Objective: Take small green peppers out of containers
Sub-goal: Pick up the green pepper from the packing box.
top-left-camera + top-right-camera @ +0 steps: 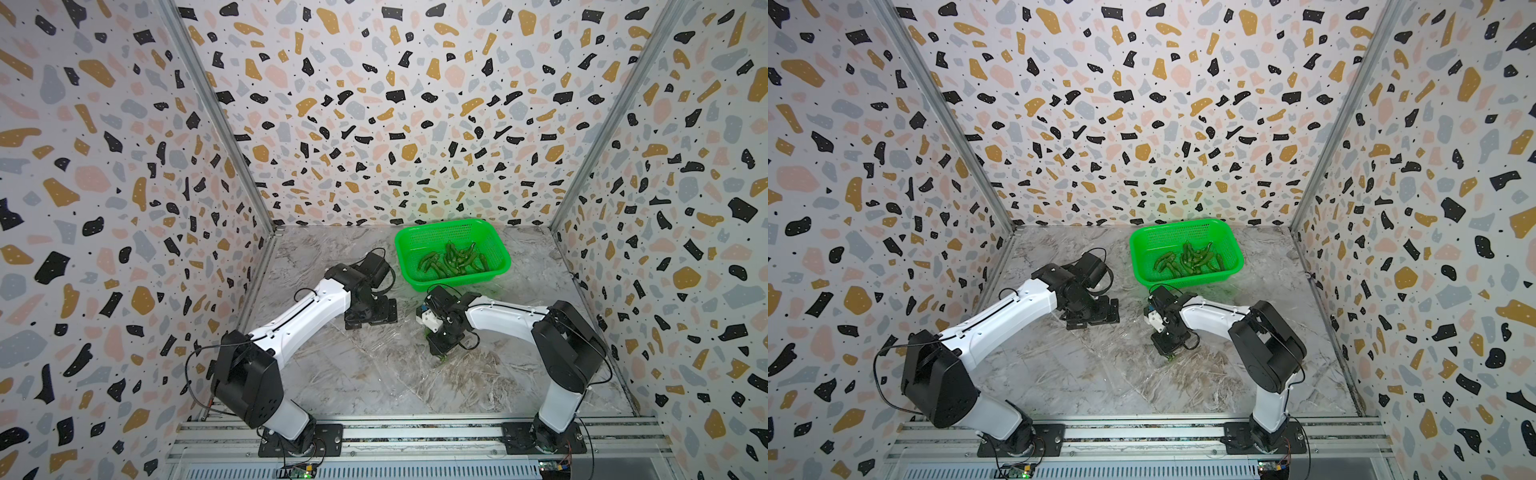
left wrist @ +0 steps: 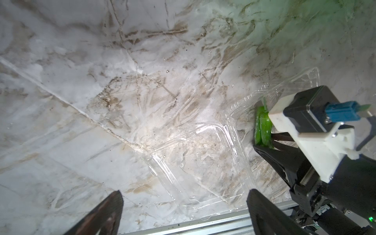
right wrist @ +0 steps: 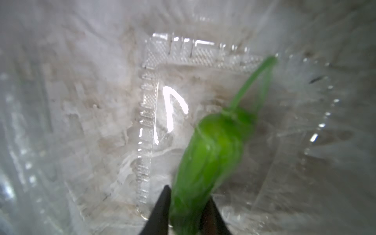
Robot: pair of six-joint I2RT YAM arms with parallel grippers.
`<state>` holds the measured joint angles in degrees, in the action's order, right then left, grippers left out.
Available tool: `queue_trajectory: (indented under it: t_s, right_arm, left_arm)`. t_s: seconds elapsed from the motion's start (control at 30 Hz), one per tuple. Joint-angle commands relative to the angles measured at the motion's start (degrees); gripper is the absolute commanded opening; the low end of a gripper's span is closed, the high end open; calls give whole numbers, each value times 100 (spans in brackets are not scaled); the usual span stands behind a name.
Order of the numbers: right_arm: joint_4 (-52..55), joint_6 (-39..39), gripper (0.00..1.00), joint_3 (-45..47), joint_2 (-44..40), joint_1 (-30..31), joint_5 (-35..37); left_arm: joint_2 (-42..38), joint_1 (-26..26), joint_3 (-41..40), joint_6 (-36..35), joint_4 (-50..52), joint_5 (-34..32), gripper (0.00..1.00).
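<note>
**Status: right gripper pinching one pepper at the open clamshell**

1. Right gripper (image 3: 188,193): the jaws are pressed against both sides of a small green pepper (image 3: 211,150). Its stem points away from the jaws. The right wrist view is blurred.
2. Container: a clear container (image 2: 221,130), a hinged clamshell, lies open on the marble tabletop (image 2: 101,81). In the left wrist view, the half nearer the left gripper holds nothing. The held pepper (image 2: 262,126) is over the other half, at the right gripper (image 2: 264,142). Whether it touches the plastic cannot be told. The ribbed corner of the container rim (image 3: 150,61) shows just behind the pepper.
3. Left gripper (image 2: 185,191): the jaws are spread wide with nothing between them, above the tabletop near the clamshell.
4. Green basket (image 1: 492,249) (image 1: 1142,253): it stands at the rear of the tabletop, close behind the clamshell. A loose pile of peppers (image 1: 451,259) (image 1: 1187,259) lies in it.
5. In both top views the clear plastic is barely distinguishable. Only a spot of green shows at the right gripper (image 1: 440,353) (image 1: 1169,355).
</note>
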<state>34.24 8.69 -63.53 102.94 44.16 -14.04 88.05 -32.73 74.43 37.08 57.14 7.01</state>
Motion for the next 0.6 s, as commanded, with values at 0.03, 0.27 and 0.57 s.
queue_trajectory:
  t_s: [0.03, 0.27, 0.57]
  right_arm:
    - [192, 20, 12, -216, -311, -33, 209]
    - [860, 266, 10, -1548, -1004, -583, 109]
    - [551, 534, 10, -3954, 337, -1810, 280]
  left_arm:
    - [65, 29, 291, -97, 165, -103, 96]
    - [81, 230, 682, -105, 224, -50, 96]
    - [232, 337, 1077, -293, 438, -15, 96]
